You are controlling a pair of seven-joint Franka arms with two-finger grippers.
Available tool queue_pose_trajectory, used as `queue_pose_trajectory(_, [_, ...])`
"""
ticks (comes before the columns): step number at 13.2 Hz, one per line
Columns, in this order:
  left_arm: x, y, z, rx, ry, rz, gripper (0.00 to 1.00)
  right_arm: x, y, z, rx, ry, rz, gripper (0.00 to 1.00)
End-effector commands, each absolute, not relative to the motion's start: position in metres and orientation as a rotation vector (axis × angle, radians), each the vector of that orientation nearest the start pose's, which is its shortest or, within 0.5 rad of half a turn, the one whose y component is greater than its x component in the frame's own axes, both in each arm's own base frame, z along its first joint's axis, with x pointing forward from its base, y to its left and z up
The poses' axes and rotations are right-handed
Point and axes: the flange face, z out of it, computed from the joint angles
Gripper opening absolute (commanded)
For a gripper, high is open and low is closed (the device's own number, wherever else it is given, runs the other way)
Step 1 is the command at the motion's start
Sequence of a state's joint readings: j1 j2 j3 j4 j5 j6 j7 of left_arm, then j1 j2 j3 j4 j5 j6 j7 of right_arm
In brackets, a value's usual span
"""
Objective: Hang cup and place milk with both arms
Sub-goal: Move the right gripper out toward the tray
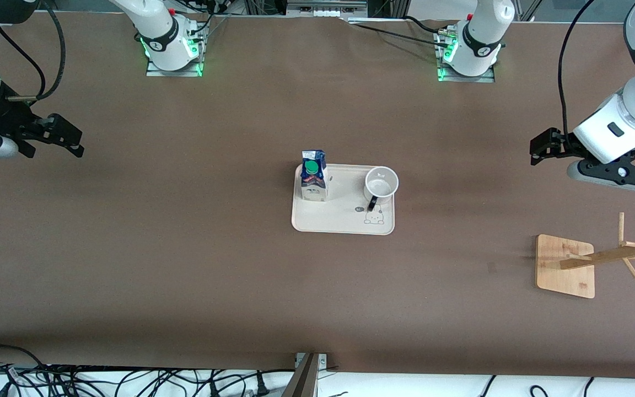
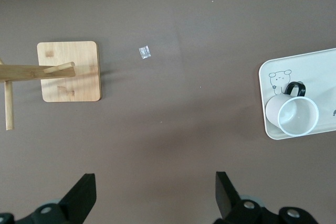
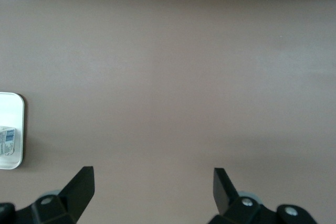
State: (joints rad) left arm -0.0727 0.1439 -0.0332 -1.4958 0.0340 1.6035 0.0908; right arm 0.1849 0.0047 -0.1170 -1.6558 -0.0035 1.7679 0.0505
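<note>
The cup [image 1: 381, 183], white with a black handle, stands upright on a cream tray [image 1: 339, 223] mid-table, at the tray's end toward the left arm. The milk [image 1: 314, 175], a carton with a blue top and green cap, stands at the tray's end toward the right arm. My left gripper [image 1: 541, 148] hangs open over bare table at the left arm's end. The left wrist view shows its empty gripper [image 2: 156, 192], the cup [image 2: 296, 116] and the tray [image 2: 315, 64]. My right gripper [image 1: 66, 137] hangs open over bare table at the right arm's end. The right wrist view shows that gripper [image 3: 153, 187] empty and the tray's corner [image 3: 13, 129].
A wooden peg rack [image 1: 565, 266] on a square base stands toward the left arm's end, nearer the front camera than the tray; the left wrist view also shows the rack [image 2: 70, 72]. A small scrap [image 2: 145, 52] lies on the table beside it. Cables [image 1: 75, 380] run along the near edge.
</note>
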Motion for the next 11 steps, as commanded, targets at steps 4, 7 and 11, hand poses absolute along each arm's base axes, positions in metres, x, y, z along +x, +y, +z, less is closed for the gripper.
queue_pose_trajectory(4, [0.598,-0.06,0.586,-3.11,0.326,0.062,1.0,0.588,0.064,0.569,-3.133,-0.108,-0.148,1.0])
queue_pose_trajectory(7, [0.598,-0.06,0.586,-3.11,0.326,0.062,1.0,0.6,0.082,0.514,-3.132,-0.186,0.035,1.0])
queue_pose_trajectory(11, [0.598,-0.06,0.586,-3.11,0.326,0.062,1.0,0.583,0.198,0.505,-3.013,-0.207,0.066,1.0])
